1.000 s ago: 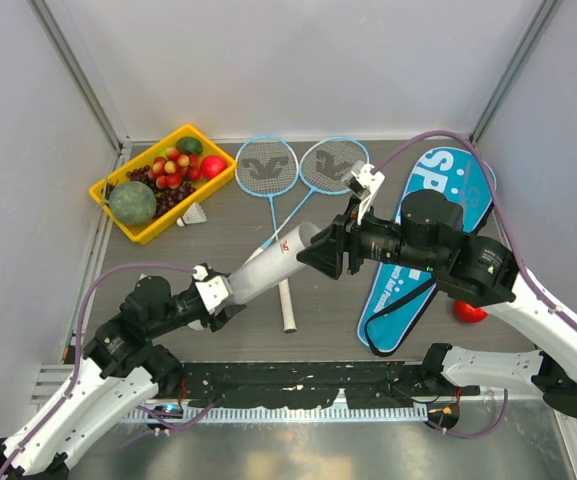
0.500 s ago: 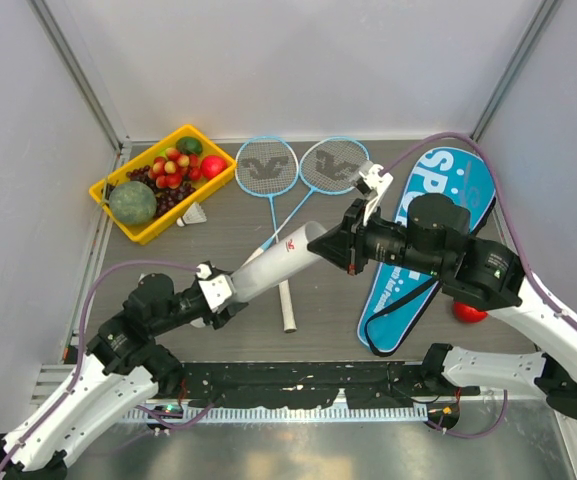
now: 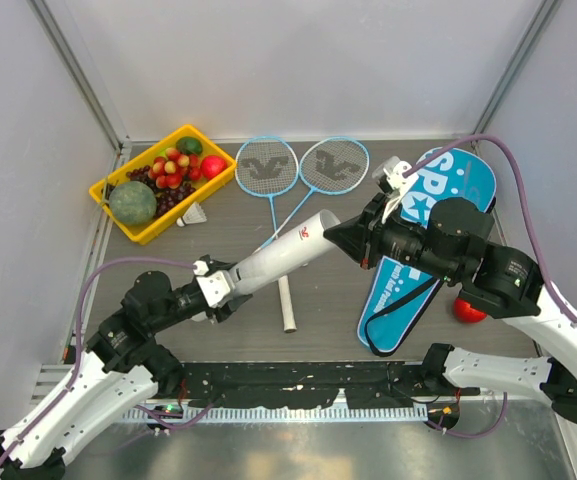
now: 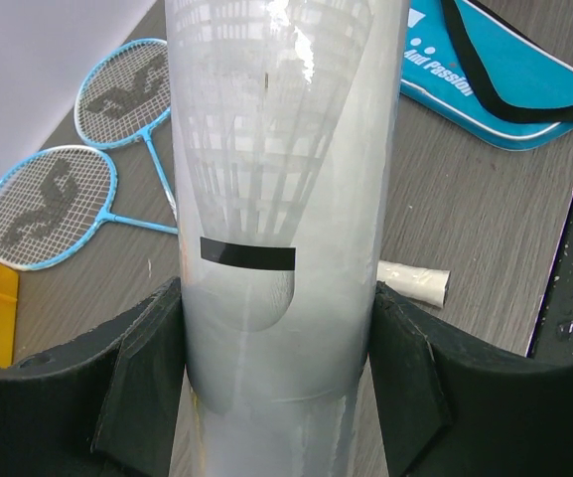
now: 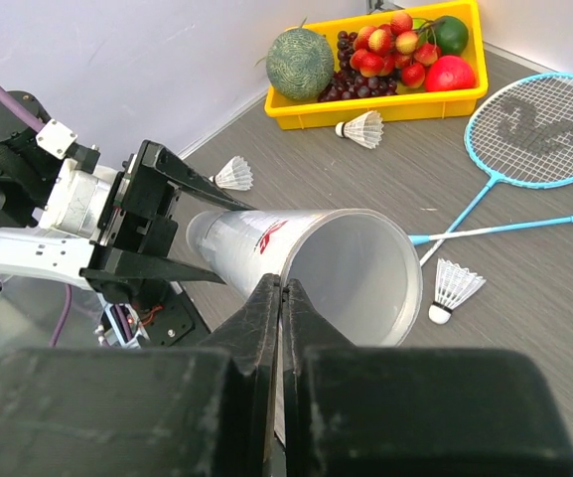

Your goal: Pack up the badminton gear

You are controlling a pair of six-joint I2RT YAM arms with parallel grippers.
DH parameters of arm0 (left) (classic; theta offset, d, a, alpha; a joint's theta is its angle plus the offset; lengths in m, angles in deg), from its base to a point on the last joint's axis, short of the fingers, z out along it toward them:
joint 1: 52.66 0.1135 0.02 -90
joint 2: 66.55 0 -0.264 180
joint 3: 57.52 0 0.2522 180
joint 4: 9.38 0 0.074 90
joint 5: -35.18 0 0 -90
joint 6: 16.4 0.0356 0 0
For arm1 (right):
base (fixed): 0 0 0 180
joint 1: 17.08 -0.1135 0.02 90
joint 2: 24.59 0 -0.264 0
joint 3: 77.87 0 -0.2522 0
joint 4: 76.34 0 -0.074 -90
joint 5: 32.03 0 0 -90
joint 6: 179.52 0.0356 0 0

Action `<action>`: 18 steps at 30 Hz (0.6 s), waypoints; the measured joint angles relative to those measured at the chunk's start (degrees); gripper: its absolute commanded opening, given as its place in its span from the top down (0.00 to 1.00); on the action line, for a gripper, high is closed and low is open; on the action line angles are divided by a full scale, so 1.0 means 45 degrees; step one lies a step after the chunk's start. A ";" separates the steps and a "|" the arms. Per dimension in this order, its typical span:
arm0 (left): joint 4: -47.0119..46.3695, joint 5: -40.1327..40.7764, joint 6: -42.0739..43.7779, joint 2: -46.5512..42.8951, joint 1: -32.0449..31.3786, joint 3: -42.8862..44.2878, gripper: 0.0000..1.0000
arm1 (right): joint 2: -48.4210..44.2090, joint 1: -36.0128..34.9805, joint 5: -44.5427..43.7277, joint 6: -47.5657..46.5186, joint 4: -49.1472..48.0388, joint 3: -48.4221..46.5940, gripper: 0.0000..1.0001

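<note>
My left gripper (image 3: 220, 287) is shut on the lower end of the long white tube (image 3: 280, 256), which slants up to the right. A white feather shuttlecock (image 4: 266, 129) shows through the tube's wall (image 4: 286, 328). My right gripper (image 5: 281, 285) is shut at the rim of the tube's mouth (image 5: 356, 273). Two light-blue rackets (image 3: 266, 165) (image 3: 333, 163) lie crossed at the back. The blue racket bag (image 3: 438, 185) lies on the right under my right arm. Loose shuttlecocks lie by the tray (image 5: 363, 129), behind the left gripper (image 5: 234, 174) and beside the tube's mouth (image 5: 455, 288).
A yellow tray (image 3: 158, 232) of fruit stands at the back left. A red apple (image 3: 468, 312) lies by the bag's near end. A white racket handle (image 3: 288, 305) lies under the tube. Grey walls close in the table on three sides.
My right gripper has shut and moved slightly up and right with the tube's mouth. The tube has shifted slightly up and right in my left gripper.
</note>
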 measured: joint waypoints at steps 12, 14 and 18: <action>-0.0296 0.0151 0.0107 0.0000 -0.0039 0.0010 0.83 | 0.0092 0.0180 0.0418 -0.0471 0.0267 -0.0617 0.95; 0.0282 0.0597 0.0121 0.0015 0.0015 0.0005 0.83 | 0.0053 0.0335 0.0393 -0.0636 0.0155 -0.0986 0.95; 0.1117 0.1146 0.0185 0.0151 0.0078 -0.0044 0.84 | -0.0180 0.0505 0.0491 -0.0884 -0.0151 -0.1768 0.95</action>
